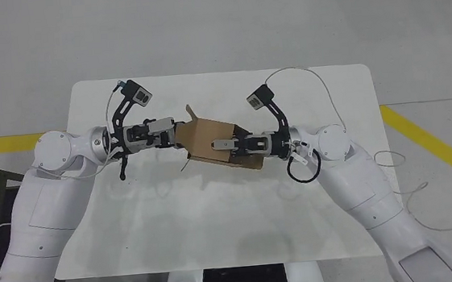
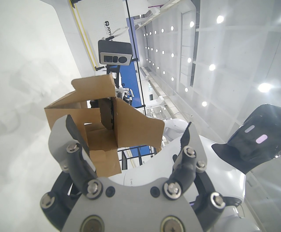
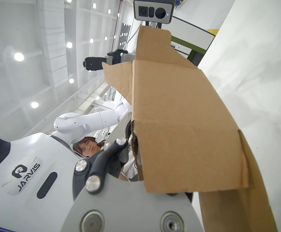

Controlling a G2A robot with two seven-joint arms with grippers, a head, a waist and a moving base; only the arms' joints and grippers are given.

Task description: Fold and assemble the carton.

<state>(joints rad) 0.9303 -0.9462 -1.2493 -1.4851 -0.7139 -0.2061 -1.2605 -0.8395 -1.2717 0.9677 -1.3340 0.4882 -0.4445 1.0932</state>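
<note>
Cardboard part-folded, flaps (image 2: 140,129) loose: carton (image 1: 210,138) clamped at one end by right gripper (image 1: 230,146), left gripper (image 2: 127,124) wide at other; flap-closing judged next.

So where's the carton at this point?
In the top view the carton is over the middle of the table, between the arms: the right gripper grips one wall, the open left gripper is at its other end.
</note>
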